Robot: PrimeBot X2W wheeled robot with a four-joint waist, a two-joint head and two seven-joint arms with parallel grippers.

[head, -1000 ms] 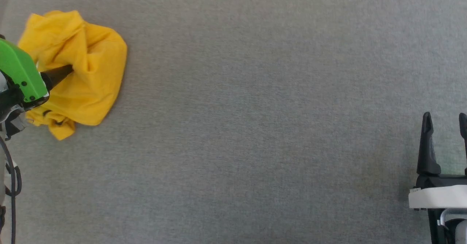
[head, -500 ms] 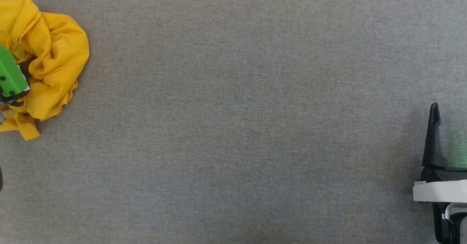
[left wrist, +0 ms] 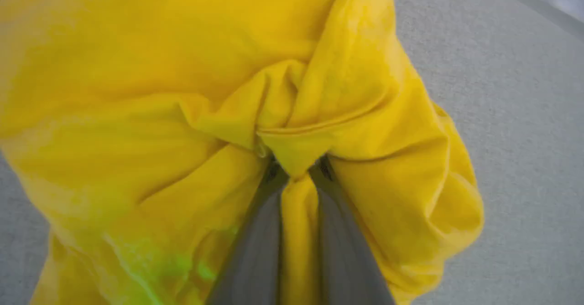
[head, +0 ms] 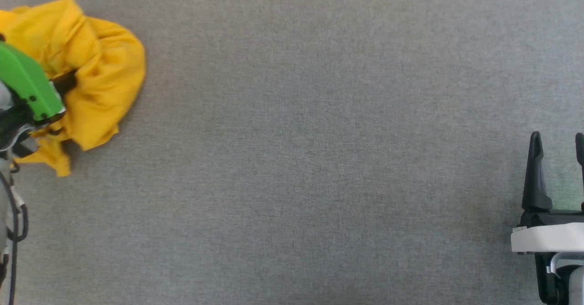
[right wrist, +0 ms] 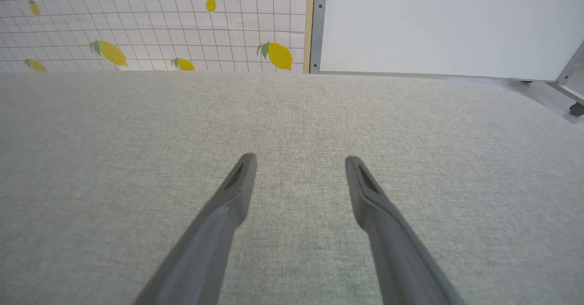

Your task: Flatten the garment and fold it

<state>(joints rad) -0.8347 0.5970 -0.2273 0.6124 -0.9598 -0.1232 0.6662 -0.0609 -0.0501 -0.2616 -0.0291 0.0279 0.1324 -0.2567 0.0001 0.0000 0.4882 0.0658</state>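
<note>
**Left gripper pinching the crumpled garment**

You see the mustard-yellow garment (head: 102, 77) bunched in a heap at the far left of the grey fabric surface (head: 319, 159). Your left gripper (left wrist: 296, 173) has its fingers clenched on a fold of the cloth. Your right gripper (right wrist: 299, 168), well apart at the lower right, stands over the surface with fingers spread, holding nothing.
</note>
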